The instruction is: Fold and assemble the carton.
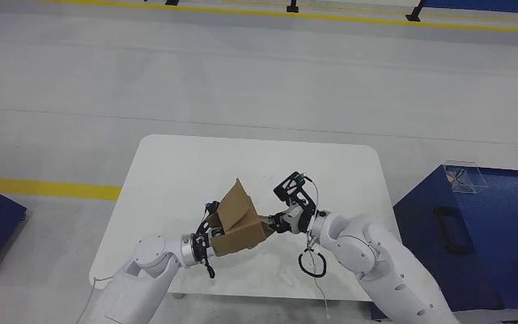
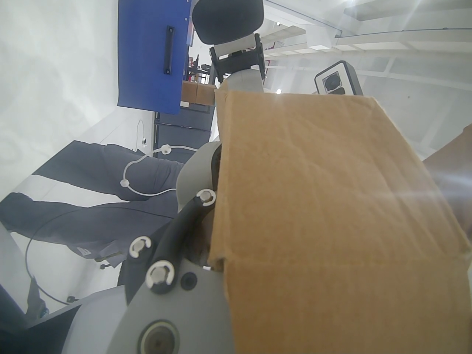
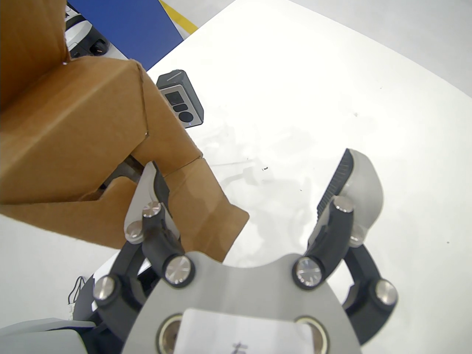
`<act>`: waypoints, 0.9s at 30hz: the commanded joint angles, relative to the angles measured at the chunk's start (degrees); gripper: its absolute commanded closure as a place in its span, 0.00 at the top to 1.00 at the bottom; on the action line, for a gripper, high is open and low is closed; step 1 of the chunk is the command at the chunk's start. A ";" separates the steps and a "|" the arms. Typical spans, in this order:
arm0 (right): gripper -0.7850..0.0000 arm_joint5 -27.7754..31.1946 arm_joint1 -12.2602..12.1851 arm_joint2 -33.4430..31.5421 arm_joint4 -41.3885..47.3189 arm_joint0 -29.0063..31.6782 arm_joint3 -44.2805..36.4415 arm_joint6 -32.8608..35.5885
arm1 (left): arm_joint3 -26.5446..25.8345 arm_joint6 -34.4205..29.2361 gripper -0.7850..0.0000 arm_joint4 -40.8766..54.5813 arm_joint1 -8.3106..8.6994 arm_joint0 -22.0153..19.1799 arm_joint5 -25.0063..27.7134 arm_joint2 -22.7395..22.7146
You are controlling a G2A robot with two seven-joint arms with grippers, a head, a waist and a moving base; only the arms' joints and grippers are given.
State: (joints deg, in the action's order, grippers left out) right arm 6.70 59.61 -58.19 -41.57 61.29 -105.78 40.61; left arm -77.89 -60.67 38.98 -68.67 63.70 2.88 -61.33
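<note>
Matt brown cardboard carton; smooth glossy white table.

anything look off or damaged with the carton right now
Nothing torn or spilled. The carton is only part-folded and tilted over the table: one panel sticks up, and loose flaps splay beside one finger of the open right hand.

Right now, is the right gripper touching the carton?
Touching. Right wrist view shows one finger of the open right gripper pressed against a flap of the carton; the other finger is free.
</note>
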 commanded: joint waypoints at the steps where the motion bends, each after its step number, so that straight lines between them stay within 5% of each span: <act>1: 1.00 0.17 0.08 0.02 0.10 -0.01 0.22 0.08 | -0.08 -0.10 0.00 -0.10 0.01 0.13 0.14 0.02; 27: 1.00 2.48 1.04 -0.75 2.55 -0.40 1.21 0.66 | -0.68 -0.15 0.00 -0.31 0.00 0.55 0.26 -0.23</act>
State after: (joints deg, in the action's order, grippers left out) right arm 9.00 60.63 -58.86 -39.44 60.87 -104.51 41.26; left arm -78.57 -60.77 38.66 -68.66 64.25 3.12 -61.58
